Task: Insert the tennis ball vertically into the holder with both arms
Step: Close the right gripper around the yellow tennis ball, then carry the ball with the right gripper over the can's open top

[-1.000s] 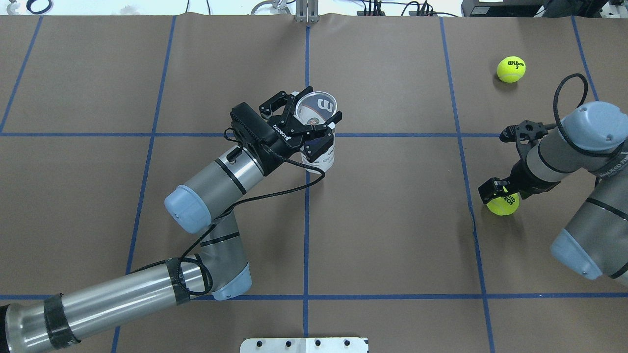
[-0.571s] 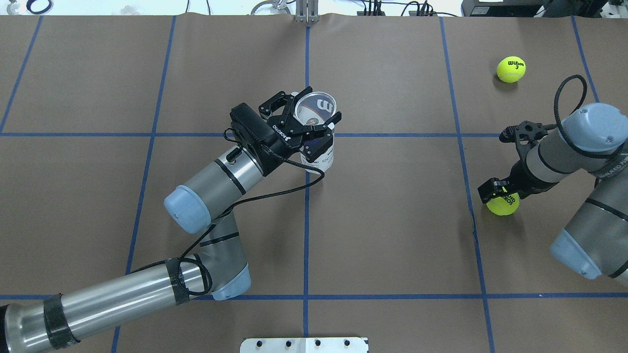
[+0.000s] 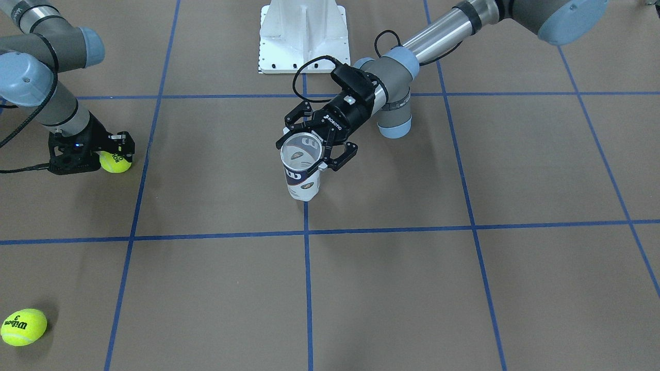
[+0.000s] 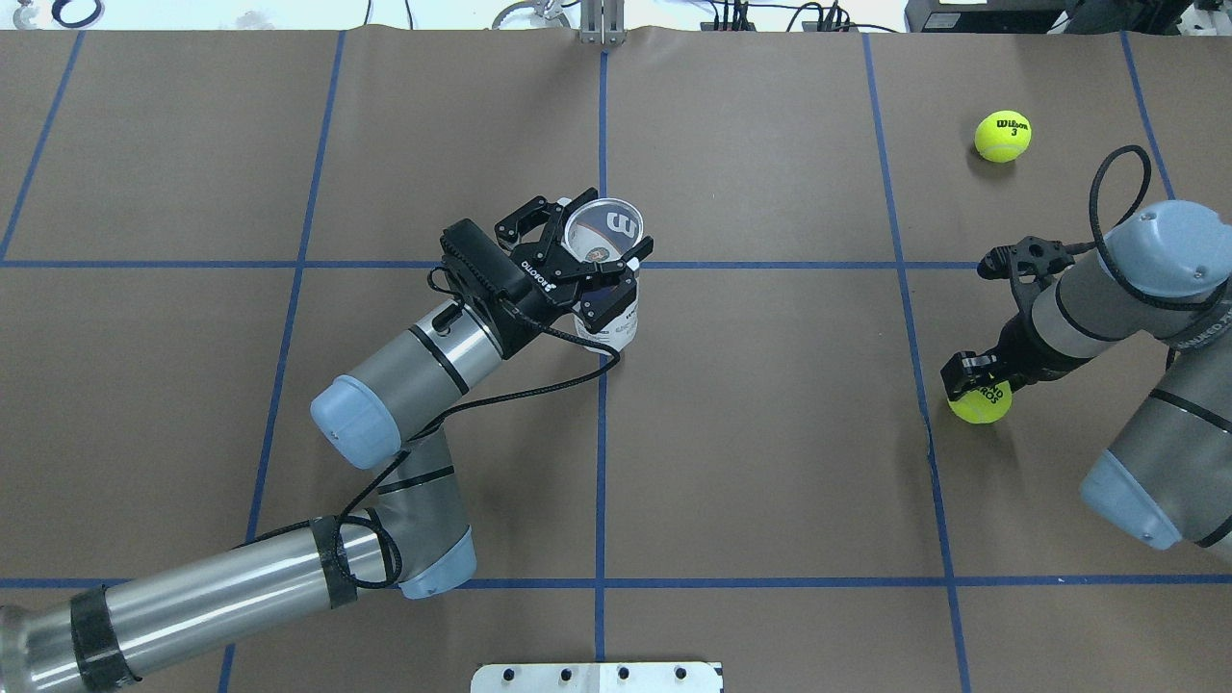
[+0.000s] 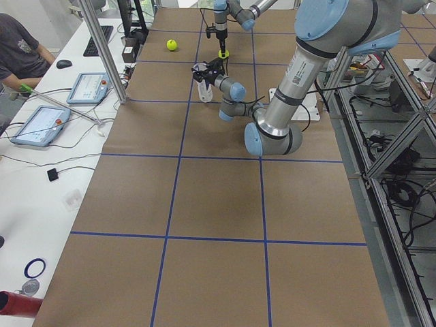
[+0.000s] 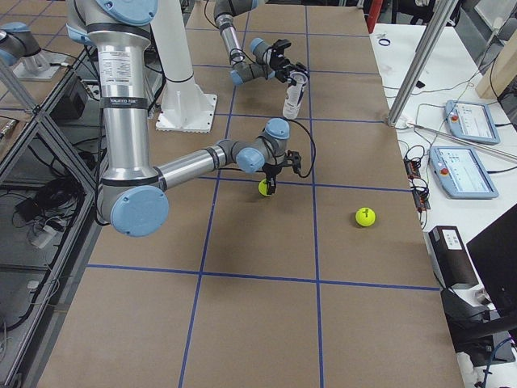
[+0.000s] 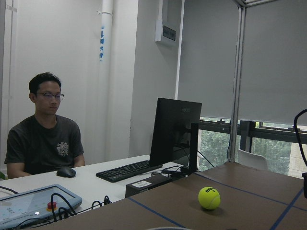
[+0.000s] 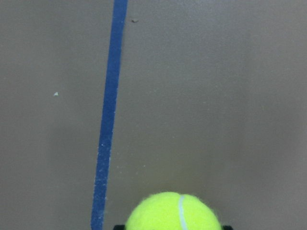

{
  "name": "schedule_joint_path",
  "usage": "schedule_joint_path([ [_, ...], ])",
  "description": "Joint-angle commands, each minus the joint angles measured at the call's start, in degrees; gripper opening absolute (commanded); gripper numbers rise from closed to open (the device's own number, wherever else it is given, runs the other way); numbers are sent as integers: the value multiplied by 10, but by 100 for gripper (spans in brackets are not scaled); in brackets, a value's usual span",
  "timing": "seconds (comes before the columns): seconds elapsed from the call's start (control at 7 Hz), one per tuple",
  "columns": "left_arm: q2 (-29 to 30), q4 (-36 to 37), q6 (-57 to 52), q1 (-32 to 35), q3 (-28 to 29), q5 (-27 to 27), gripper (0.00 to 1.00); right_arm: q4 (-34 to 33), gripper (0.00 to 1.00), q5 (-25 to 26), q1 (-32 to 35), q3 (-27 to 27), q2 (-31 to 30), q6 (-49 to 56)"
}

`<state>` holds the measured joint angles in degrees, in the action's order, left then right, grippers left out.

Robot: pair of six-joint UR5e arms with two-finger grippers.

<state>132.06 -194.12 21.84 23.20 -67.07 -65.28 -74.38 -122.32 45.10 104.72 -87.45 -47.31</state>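
My left gripper (image 4: 589, 252) is clamped on the clear plastic cylindrical holder (image 3: 302, 181) just below its silver rim. The holder stands upright, mouth up, at the central blue tape line. My right gripper (image 3: 114, 149) is closed around a yellow-green felt tennis ball (image 4: 982, 404), well apart from the holder.

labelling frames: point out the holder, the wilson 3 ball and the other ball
holder (image 3: 300, 179), exterior front-facing view, label on its side wall
wilson 3 ball (image 4: 1002, 137), overhead exterior view, its centre
other ball (image 4: 982, 409), overhead exterior view, its bare lower half
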Motion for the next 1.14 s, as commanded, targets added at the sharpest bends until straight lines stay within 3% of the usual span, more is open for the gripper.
schedule_joint_path([
  [0.0,0,0,3,-7,-1,0,73,-5,0,-26,3,42,16,-79],
  [0.29,-1,-4,3,-10,1,1,74,-18,0,-59,24,46,93,-164],
  [0.71,-14,-5,3,-19,0,1,75,-168,0,-76,32,47,279,-256],
  [1.0,-15,-6,4,-19,-1,1,78,-169,0,-77,32,46,322,-312],
])
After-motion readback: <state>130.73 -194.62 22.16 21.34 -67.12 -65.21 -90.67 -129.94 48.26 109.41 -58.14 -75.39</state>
